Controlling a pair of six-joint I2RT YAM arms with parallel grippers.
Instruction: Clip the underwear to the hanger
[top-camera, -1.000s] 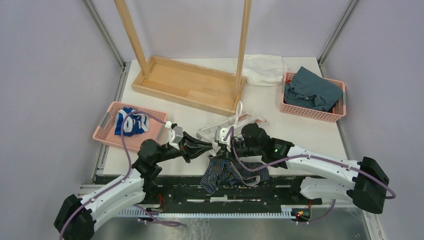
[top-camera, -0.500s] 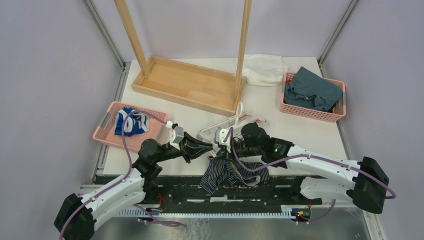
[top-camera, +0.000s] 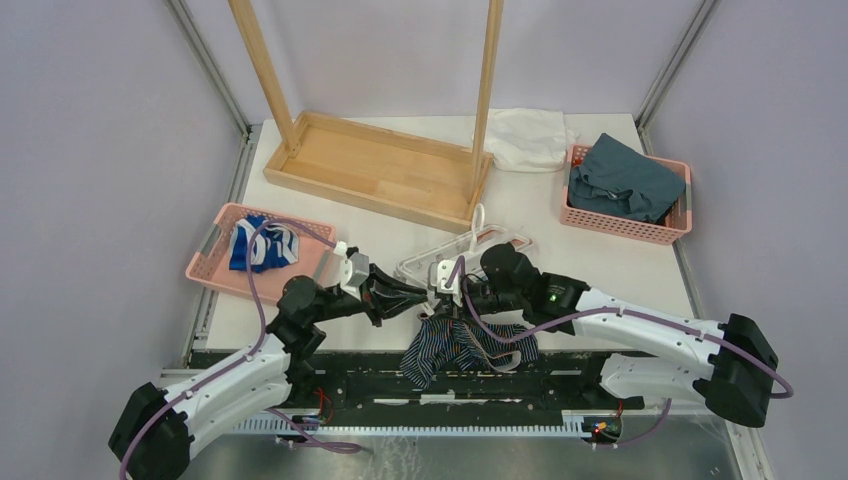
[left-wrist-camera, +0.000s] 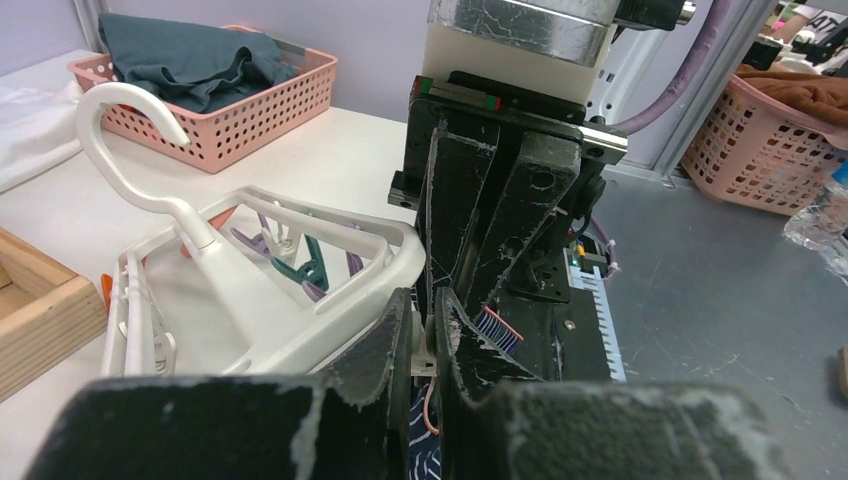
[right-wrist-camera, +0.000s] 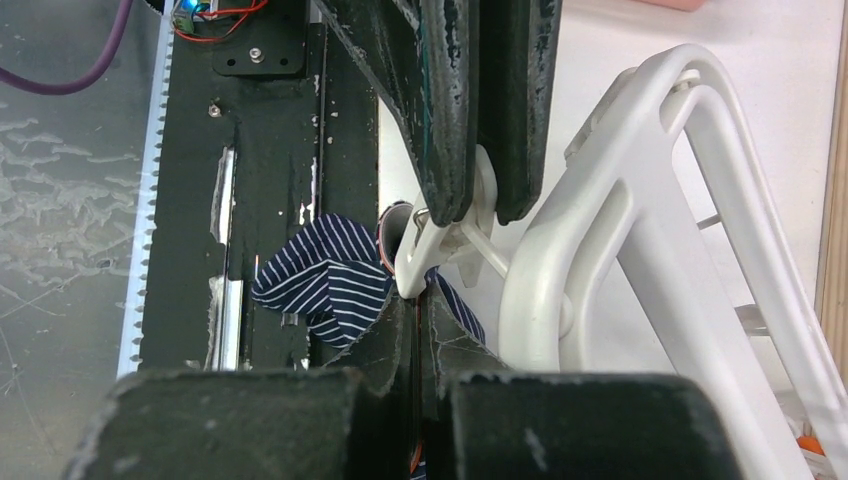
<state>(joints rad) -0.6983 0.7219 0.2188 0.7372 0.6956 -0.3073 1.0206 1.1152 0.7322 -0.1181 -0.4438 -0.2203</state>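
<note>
Underwear (right-wrist-camera: 320, 280), navy pinstriped, orange-trimmed, hangs pinched in right end effector (right-wrist-camera: 418, 310); left end effector (left-wrist-camera: 428, 340) squeezes clip (right-wrist-camera: 432, 250).

Top camera looks down; both close wrist cameras share the hanger (left-wrist-camera: 335, 305).

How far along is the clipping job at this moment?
Done: the underwear sits at the near corner of the hanger. In hand: the left gripper squeezes a white clip there while the right gripper, shut on the underwear's edge, holds it at the clip. Left: seating the fabric in the clip and releasing; whether it is in yet cannot be told.
</note>
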